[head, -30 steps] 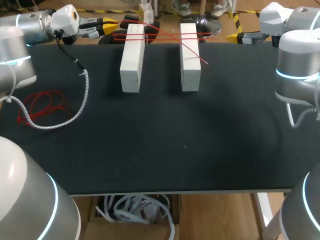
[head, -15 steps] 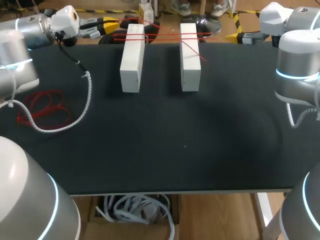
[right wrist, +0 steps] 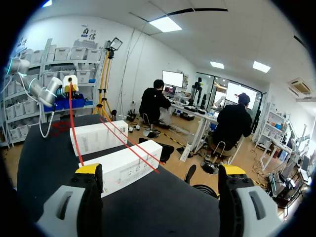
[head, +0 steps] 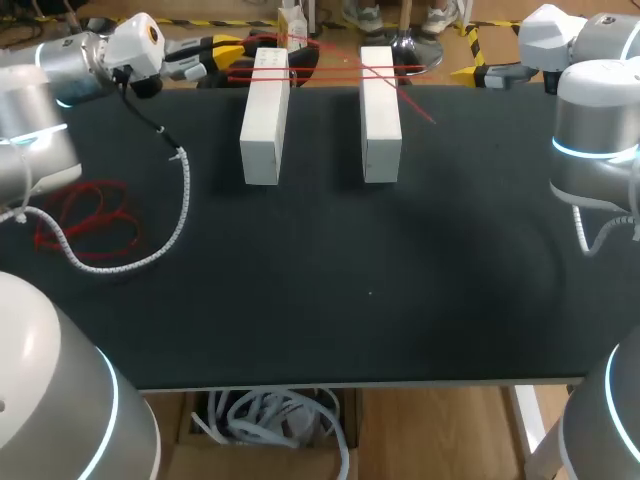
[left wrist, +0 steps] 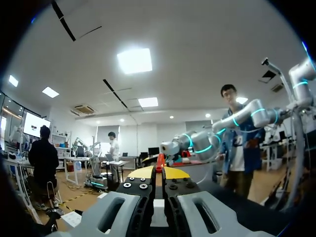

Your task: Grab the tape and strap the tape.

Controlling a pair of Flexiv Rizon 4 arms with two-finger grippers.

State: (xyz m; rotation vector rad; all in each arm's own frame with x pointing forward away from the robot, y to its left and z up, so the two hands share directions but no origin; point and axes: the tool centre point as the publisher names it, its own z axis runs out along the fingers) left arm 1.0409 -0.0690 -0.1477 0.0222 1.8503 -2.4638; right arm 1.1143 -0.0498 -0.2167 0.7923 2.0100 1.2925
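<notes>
Tape point(left wrist: 159, 162): red strands, long axis running straight out from left gripper point(head: 222, 48) tips, crosswise over two white blocks point(head: 265, 115); loose end slants off the block farther from left gripper, pointing toward right arm's side; left gripper pressed together, pinching tape; right gripper point(right wrist: 160, 170) spread wide, nothing between fingers, blocks ahead of it; red coil point(head: 90, 215) on table by left arm.

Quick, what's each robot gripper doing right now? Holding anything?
Left gripper: fingers shut on the thin red tape.
Right gripper: fingers wide open, holding nothing.
</notes>
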